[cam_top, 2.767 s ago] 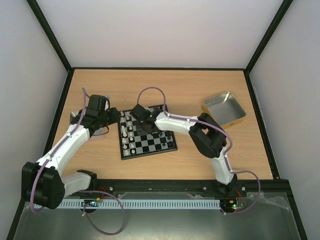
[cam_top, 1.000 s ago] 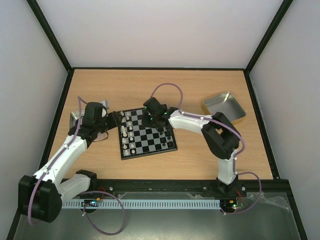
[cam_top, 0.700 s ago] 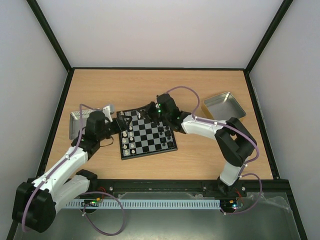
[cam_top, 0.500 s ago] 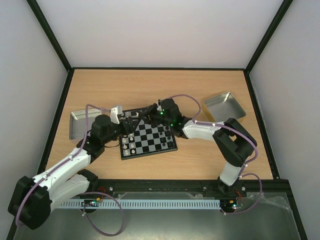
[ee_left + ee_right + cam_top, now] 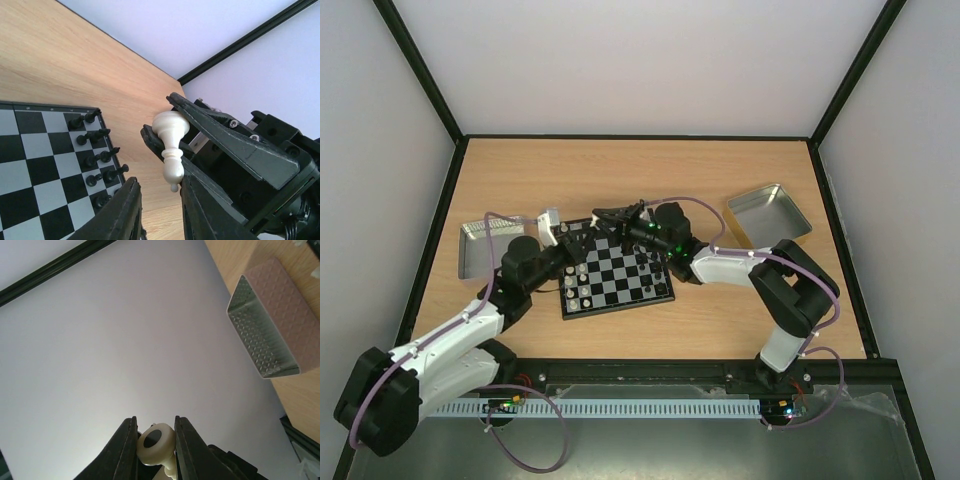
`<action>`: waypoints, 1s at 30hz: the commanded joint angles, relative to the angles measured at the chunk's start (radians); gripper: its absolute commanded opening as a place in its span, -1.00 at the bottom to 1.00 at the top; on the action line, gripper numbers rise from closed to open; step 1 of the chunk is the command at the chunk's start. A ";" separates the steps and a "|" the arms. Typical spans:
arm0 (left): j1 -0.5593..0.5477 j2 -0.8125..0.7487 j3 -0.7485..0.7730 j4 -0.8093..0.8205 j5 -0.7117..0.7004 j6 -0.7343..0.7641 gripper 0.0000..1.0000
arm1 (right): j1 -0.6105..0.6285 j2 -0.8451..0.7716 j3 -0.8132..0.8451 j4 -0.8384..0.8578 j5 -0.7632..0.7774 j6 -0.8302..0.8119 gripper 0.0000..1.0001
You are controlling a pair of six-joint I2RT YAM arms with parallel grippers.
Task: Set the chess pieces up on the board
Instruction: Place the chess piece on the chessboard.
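Moved: since the earlier frames both arms have left their old spots, the left one from over the left tin and the right one from mid-board, and they now meet above the board's far left corner.
Left fingers (image 5: 572,238): apart with a clear gap, clamped on nothing, and pointing at the right fingers from just beside them.
Board (image 5: 620,278): lies slightly skewed on the worktop (image 5: 680,170), between the two arms.
White chessmen (image 5: 578,272): stand in rows along the board's left side.
Black chessmen (image 5: 107,156): stand in two rows along the opposite edge, seen from the left wrist.
Right fingers (image 5: 605,214): clamped on a cream-white piece (image 5: 170,145), gripping its wide end.
Cream-white piece: held off the board, its narrow end reaching toward the gap of the left fingers; whether it touches them cannot be told.
Left tin (image 5: 470,250): sits on the worktop left of the board, apart from it.
Right tin (image 5: 770,215): sits further back on the right, well apart from the board.
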 commanded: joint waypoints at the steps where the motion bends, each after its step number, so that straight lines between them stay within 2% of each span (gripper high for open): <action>1: -0.003 -0.020 -0.019 0.074 -0.028 -0.003 -0.51 | 0.008 -0.026 -0.012 0.089 -0.010 0.046 -0.67; 5: -0.003 -0.016 -0.025 0.108 -0.022 0.001 -0.54 | 0.011 -0.018 -0.012 0.110 -0.017 0.059 -0.67; 15: -0.003 -0.033 -0.006 0.119 -0.044 0.042 -0.83 | 0.019 -0.013 -0.005 0.072 -0.027 0.028 -0.67; 17: -0.003 -0.038 -0.004 0.103 -0.050 0.045 -0.94 | 0.020 -0.014 -0.004 0.063 -0.027 0.019 -0.67; 19: -0.003 -0.045 0.002 0.067 -0.063 0.048 -0.95 | 0.020 -0.022 -0.002 0.039 -0.020 -0.005 -0.67; 21: -0.003 -0.054 0.027 -0.016 -0.083 0.049 -0.95 | 0.019 -0.048 0.015 -0.073 0.011 -0.092 -0.64; 23: -0.002 -0.060 0.071 -0.143 -0.089 0.068 -0.95 | 0.017 -0.088 0.057 -0.247 0.078 -0.284 -0.52; 27: 0.003 -0.047 0.190 -0.477 -0.080 0.144 -0.95 | 0.006 -0.175 0.092 -0.462 0.229 -0.522 -0.08; 30: 0.016 0.012 0.352 -0.779 -0.063 0.202 -0.95 | -0.009 -0.214 0.091 -0.557 0.305 -0.652 0.06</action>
